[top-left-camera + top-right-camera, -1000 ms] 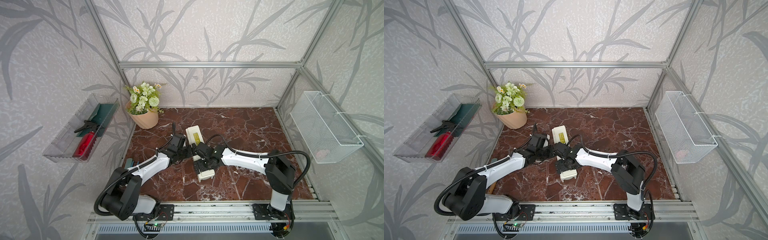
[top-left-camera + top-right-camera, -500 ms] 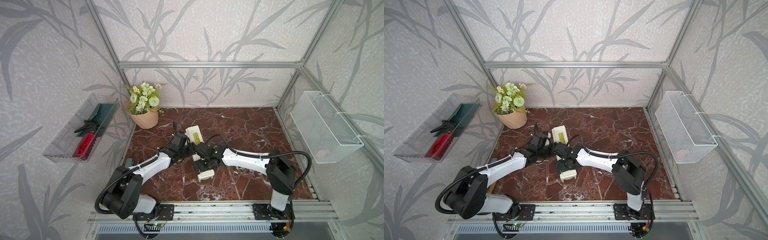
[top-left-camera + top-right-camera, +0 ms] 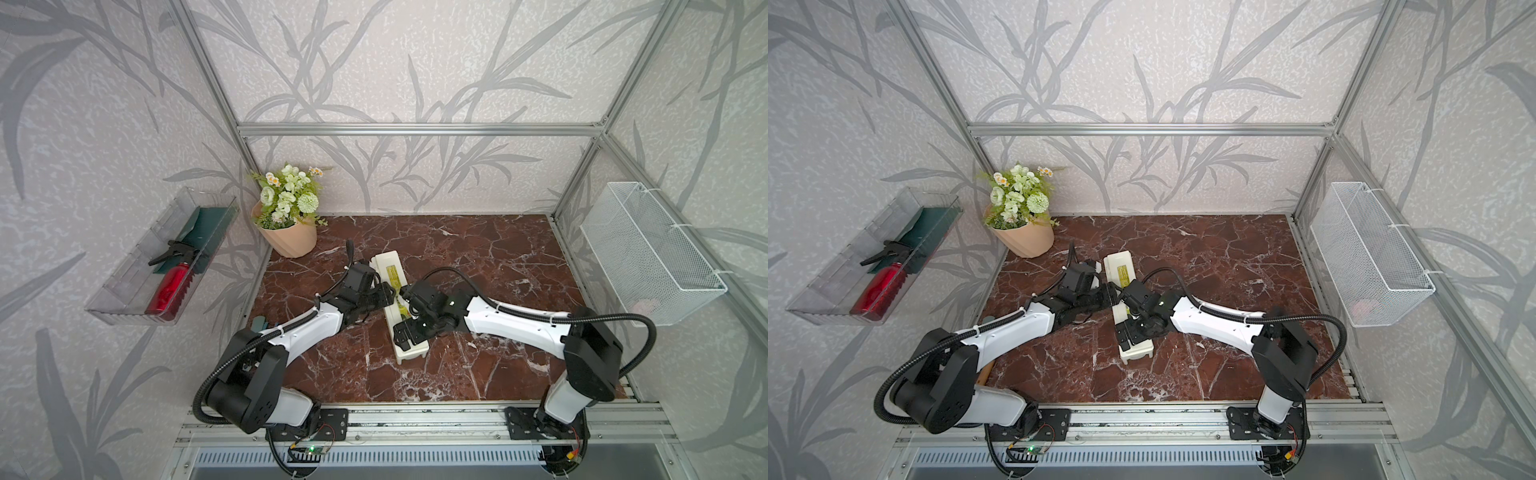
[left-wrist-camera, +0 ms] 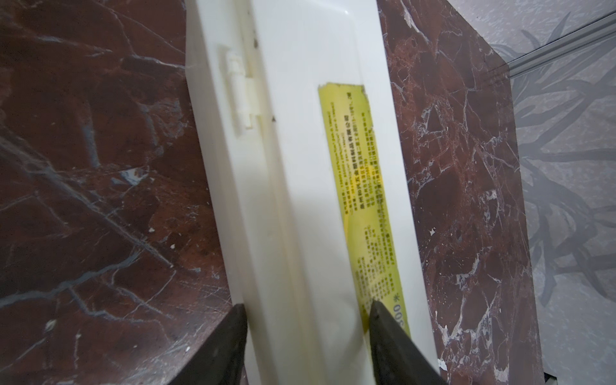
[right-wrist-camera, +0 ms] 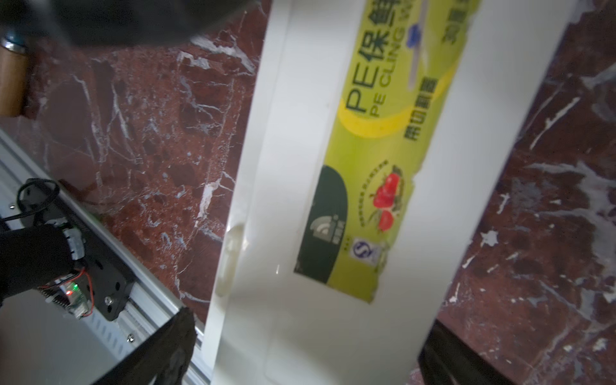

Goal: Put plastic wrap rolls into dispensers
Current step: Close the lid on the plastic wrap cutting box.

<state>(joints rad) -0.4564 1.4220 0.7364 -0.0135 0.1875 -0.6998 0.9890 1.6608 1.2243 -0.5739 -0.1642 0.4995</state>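
My left gripper (image 4: 306, 305) sits half-closed astride the shut dispenser (image 3: 387, 266) on the marble table (image 3: 478, 257); whether it pinches, I cannot tell. My right gripper (image 5: 310, 318), spread wide, straddles its near end. No plastic wrap roll is visible. I judge that opening is the step in hand: next, swing the lid about its hinge (image 4: 241, 93).

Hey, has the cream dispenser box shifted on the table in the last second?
No. The dispenser lies at the same spot and angle relative to the flower pot.
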